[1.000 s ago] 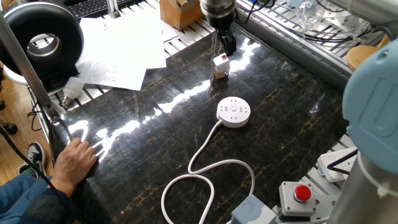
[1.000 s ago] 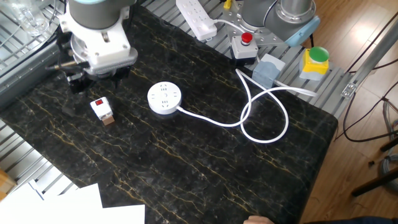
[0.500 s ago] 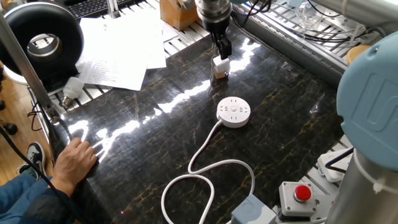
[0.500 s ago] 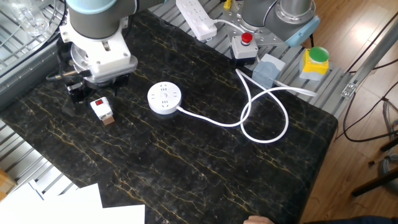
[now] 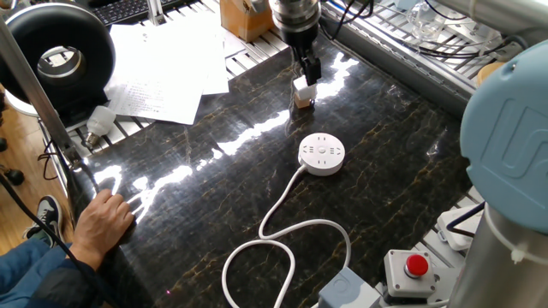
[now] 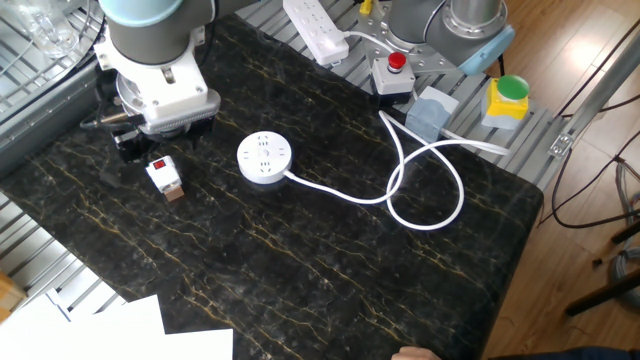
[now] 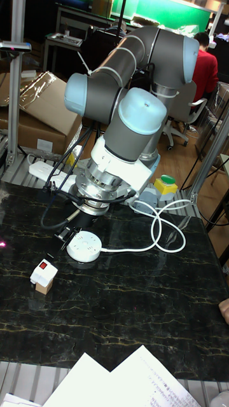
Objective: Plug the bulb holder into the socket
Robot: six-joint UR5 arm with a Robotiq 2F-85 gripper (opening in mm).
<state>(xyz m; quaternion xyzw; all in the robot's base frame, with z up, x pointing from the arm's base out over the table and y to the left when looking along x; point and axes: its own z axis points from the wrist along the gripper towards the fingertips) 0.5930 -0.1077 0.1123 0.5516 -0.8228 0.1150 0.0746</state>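
The bulb holder [image 5: 302,88] is a small white box with a red switch [image 6: 157,164], standing on the dark table on a small tan cube [image 6: 175,192]. It also shows at the lower left of the tall fixed view, bulb holder [image 7: 44,273]. My gripper [image 5: 307,68] hangs just above and behind it, not touching; its dark fingers [image 7: 64,236] look slightly apart with nothing between them, partly hidden by the wrist. The round white socket [image 5: 322,155] lies flat a hand's width from the holder, socket [image 6: 264,158], and its white cable [image 6: 420,175] loops away.
A person's hand [image 5: 101,221] rests on the table's edge. Papers [image 5: 163,68] and a white light bulb [image 5: 100,121] lie beside the table. A power strip [image 6: 315,28], a red-button box [image 6: 394,70] and a grey block [image 6: 432,113] sit at one end.
My gripper has come down a little and now hangs over the bulb holder. The holder, socket and cable have not moved.
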